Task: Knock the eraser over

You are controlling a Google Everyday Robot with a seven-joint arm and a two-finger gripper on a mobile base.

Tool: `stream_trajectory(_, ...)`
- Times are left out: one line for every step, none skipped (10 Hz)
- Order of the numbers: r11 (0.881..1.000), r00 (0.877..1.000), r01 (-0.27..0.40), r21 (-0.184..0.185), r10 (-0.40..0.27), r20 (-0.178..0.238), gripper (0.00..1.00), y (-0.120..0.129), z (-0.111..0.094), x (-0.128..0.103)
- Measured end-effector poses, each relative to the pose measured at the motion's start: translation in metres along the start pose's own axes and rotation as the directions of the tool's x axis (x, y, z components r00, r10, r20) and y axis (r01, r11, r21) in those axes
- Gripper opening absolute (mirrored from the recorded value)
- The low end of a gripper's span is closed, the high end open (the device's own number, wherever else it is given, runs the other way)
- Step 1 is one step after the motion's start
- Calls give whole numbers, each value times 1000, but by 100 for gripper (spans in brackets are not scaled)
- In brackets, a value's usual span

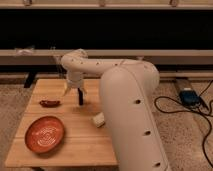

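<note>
The orange bowl (45, 134) sat on the near corner of a pale wooden table (75, 150), its ribbed inside facing up, and everything else is placed from it. Just beyond the bowl, toward the far side of the table, lay a dark red chilli-shaped thing (49, 103), flat on the wood and apart from the bowl's rim. Farther back from the bowl, and off to the side where the robot's body stood, the eraser (80, 97) was upright on its end, a slim black block not yet tipped. The gripper (74, 91) hung directly over that spot, pointing down with its two pale fingers spread apart. The eraser stood below them, close under the finger farther from the chilli-shaped thing; whether that finger touched it could not be told. Level with the bowl's far rim, on the robot's side, a small whitish block (98, 119) lay tilted, near the big white arm (131, 107). That arm rose beside the table and covered its whole edge opposite the bowl, then bent back across the far side to reach the gripper. Past the arm, well away from the bowl, a blue box (189, 96) rested on the speckled floor (182, 135) with black cables (167, 106) looping from it. Behind the table ran a dark wall with pale horizontal rails (150, 52).
</note>
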Motion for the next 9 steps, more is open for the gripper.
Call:
stream_trajectory(1000, 1000, 20, 8, -20, 7, 80, -12, -1, 1)
stream_trajectory(999, 999, 40, 18, -40, 11, 80, -26, -1, 0)
stream_trajectory(998, 998, 62, 28, -63, 19, 80, -40, -1, -2)
stream_trajectory(996, 997, 77, 33, -78, 23, 80, -46, -2, -3)
stream_trajectory(995, 995, 92, 39, -93, 29, 80, -52, -4, -5)
stream_trajectory(992, 993, 112, 51, -114, 32, 80, -63, -4, -6)
stream_trajectory(989, 990, 132, 65, -134, 34, 80, -74, -5, -8)
stream_trajectory(988, 989, 141, 70, -144, 34, 80, -77, -6, -7)
stream_trajectory(986, 988, 148, 73, -151, 35, 80, -79, -7, -7)
